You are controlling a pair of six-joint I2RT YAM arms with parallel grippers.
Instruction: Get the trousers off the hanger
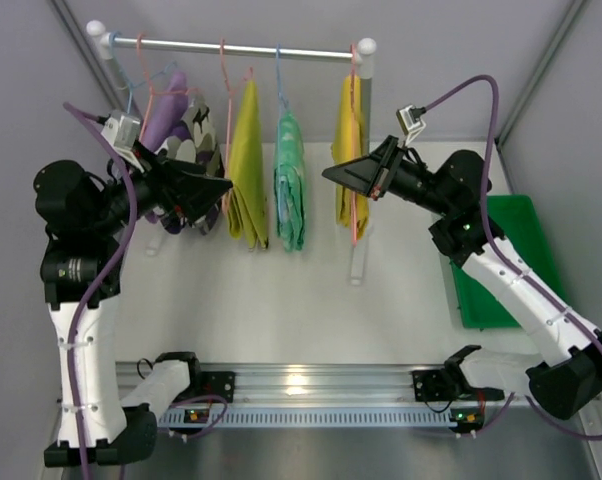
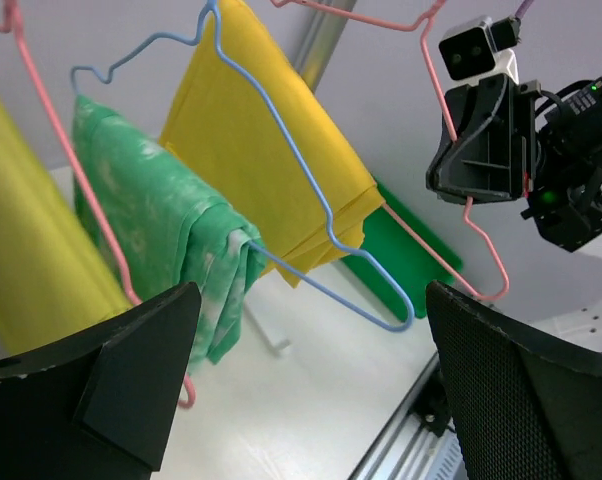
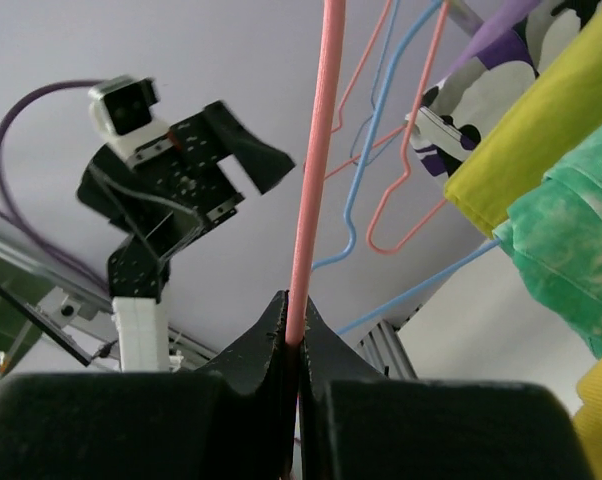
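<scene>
Three trousers hang on the rail [image 1: 231, 46]: olive-yellow [image 1: 246, 170], mottled mint green [image 1: 289, 185] and bright yellow [image 1: 349, 150]. The bright yellow pair hangs over a pink hanger [image 3: 316, 150], and my right gripper [image 3: 296, 320] is shut on that hanger's wire. My left gripper [image 1: 217, 187] stands open in front of the olive-yellow pair and holds nothing. From the left wrist view, the mint green pair [image 2: 151, 210] hangs on a blue hanger [image 2: 316, 215]. The bright yellow pair [image 2: 261, 130] shows behind it, between the wide-apart fingers [image 2: 131, 370].
A lilac garment [image 1: 166, 115] and a camouflage garment [image 1: 199, 150] hang at the rail's left end, behind my left arm. A green tray [image 1: 516, 255] lies at the right of the table. Grey walls close in the back and sides.
</scene>
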